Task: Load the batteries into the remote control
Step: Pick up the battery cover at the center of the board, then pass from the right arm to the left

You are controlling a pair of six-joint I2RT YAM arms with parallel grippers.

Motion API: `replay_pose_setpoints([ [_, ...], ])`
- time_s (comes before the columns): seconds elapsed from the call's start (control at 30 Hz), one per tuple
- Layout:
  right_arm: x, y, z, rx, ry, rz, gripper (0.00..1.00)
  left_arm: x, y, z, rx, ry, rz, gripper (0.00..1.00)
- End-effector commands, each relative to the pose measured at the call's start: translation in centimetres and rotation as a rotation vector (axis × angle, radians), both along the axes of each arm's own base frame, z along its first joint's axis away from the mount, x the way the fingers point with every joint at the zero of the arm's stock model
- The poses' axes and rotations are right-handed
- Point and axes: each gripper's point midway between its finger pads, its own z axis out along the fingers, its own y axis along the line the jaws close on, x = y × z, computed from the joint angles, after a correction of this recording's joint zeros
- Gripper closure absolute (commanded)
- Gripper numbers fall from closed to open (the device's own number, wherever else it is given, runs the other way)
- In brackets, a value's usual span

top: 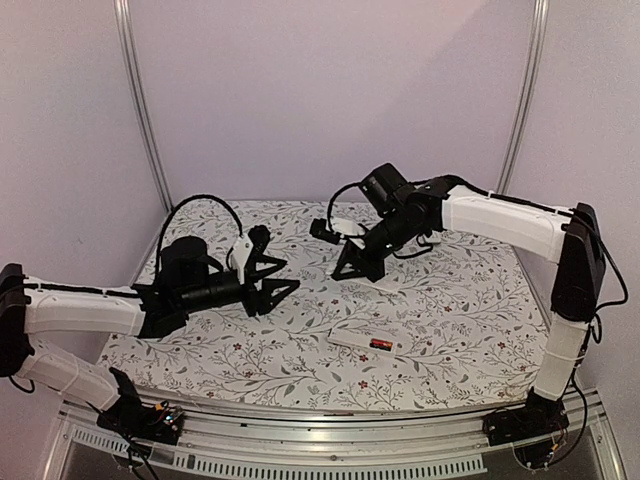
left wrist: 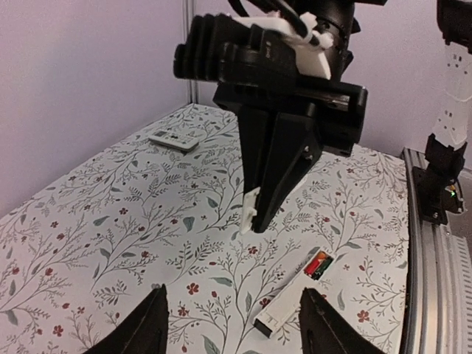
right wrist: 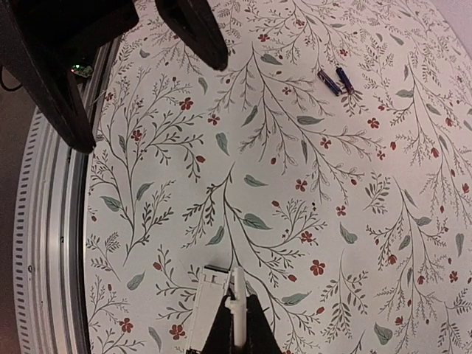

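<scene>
The left gripper [top: 292, 274] is hovering over the left half of the floral tablecloth [top: 450, 300]. Its jaws are standing partly open with nothing between them. Bare cloth is lying beneath and ahead of it, giving free room toward the middle.

The remote control [top: 365, 342] is lying flat, right of centre and near the front edge of the cloth. Its compartment is showing open, with red-and-black batteries [left wrist: 318, 264] sitting inside. The metal rail [top: 330, 455] is running just beyond that edge.

The right gripper [left wrist: 253, 218] is pointing down behind the remote control, well apart from it. Its fingers are pressing together on a thin white piece [right wrist: 237, 299], held edge-on well above the cloth. What this piece is cannot be told. In the right wrist view, two loose batteries [right wrist: 335, 80] are lying side by side on open cloth, away from both grippers.

A second remote [left wrist: 173, 139] is resting towards the far edge of the cloth.
</scene>
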Motion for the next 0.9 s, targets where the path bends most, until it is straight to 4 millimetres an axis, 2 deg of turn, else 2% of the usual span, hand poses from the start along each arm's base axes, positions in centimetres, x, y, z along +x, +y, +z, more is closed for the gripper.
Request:
replay_pose_setpoints([
  [0.0,-2.9,2.2,3.4,0.093,-0.063,0.091,1.00,-3.1,-3.0,2.3,-0.011,-0.086,-0.234,0.42],
  [0.07,-3.3,2.5,4.3,0.115,-0.072,0.100,1.00,-4.0,-3.9,2.2,0.009,-0.089,-0.298,0.45],
  [0.2,-4.1,2.8,4.6,0.114,-0.084,0.115,1.00,-5.0,-5.0,1.5,0.060,-0.100,-0.350,0.55],
  [0.33,-4.4,2.9,4.9,0.118,-0.091,0.126,1.00,-4.8,-5.4,1.5,0.082,-0.112,-0.339,0.76],
  [0.47,-4.6,2.8,5.2,0.121,-0.096,0.130,1.00,-4.9,-5.6,1.6,0.083,-0.117,-0.347,0.90],
  [0.53,-4.7,2.8,5.1,0.118,-0.097,0.132,1.00,-4.9,-5.6,1.5,0.089,-0.111,-0.345,0.91],
  [0.77,-5.0,2.9,5.6,0.132,-0.102,0.149,1.00,-3.8,-5.5,1.0,0.101,-0.093,-0.289,0.84],
  [0.87,-5.2,2.9,5.8,0.139,-0.104,0.156,1.00,-3.5,-5.6,0.9,0.105,-0.080,-0.275,0.90],
])
